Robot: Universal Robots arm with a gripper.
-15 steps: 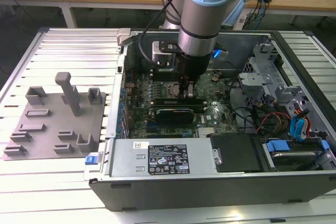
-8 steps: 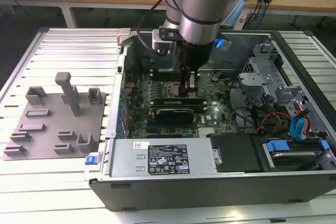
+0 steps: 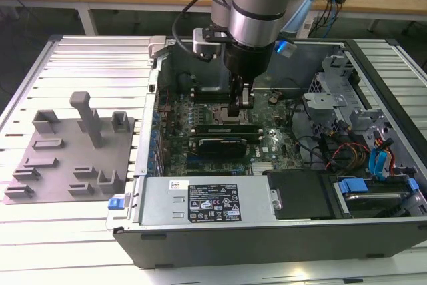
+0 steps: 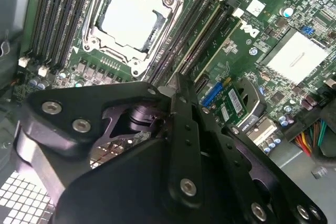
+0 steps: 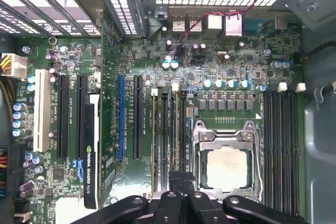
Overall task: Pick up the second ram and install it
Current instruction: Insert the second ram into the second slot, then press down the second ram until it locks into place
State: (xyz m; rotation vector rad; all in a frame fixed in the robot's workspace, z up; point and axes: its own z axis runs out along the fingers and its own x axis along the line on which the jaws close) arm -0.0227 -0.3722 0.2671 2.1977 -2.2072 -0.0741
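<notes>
The slatted metal surface (image 3: pixel 80 65) is carrying an open computer case (image 3: pixel 267 231) and, toward the exterior view's left, a grey tray (image 3: pixel 67 158) of plastic blocks. The arm (image 3: pixel 260 5) is reaching down into the case over the green motherboard (image 3: pixel 180 125). In both wrist views the processor socket (image 5: pixel 226 166) is sitting between banks of long black memory slots (image 5: pixel 281 145). A graphics card (image 5: pixel 90 150) is standing in an expansion slot in the first wrist view.

The end effector (image 3: pixel 241 105) is positioned just beside the socket, over the slot bank on the expansion-card side. Its fingers (image 5: pixel 181 182) are standing narrow, nearly together, holding nothing, above the slots where the second ram (image 5: pixel 182 129) is already standing. Whether the stick is fully seated cannot be told.
</notes>
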